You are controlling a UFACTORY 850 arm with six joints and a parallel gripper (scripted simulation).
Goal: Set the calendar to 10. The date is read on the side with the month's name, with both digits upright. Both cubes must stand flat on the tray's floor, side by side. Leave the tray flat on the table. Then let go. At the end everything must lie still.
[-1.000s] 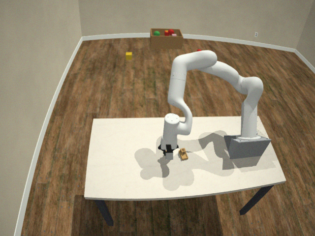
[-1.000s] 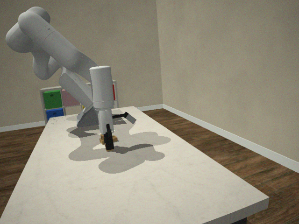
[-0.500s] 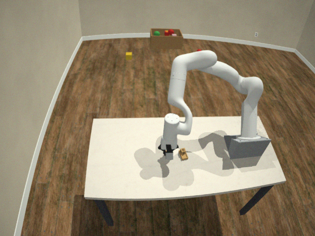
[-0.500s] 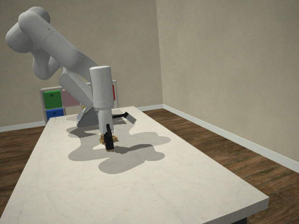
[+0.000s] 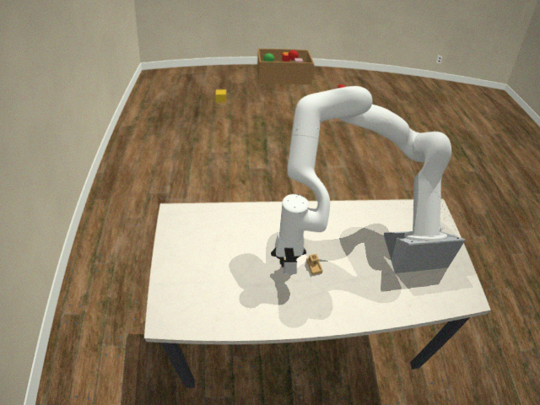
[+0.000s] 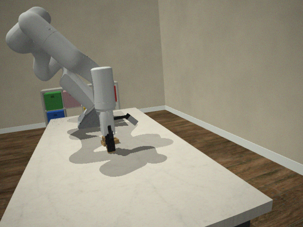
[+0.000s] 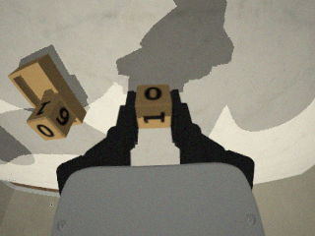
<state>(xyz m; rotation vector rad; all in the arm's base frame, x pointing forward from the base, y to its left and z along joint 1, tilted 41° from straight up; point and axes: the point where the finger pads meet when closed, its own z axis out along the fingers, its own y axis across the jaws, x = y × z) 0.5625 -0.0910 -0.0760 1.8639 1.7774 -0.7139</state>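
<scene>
white arm, black claw (image 6: pixel 111 149) above table (image 6: pixel 156 185)

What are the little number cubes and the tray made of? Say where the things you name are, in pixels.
The cube in the gripper (image 7: pixel 154 120) and the cube in the tray (image 7: pixel 47 119) both look like smooth, light brown wood, maybe painted plastic, with black printed numbers. The tray (image 5: pixel 315 267) (image 7: pixel 74 104) looks like wood too: it has the same plain tan color, but I can't see any grain to be sure.
</scene>
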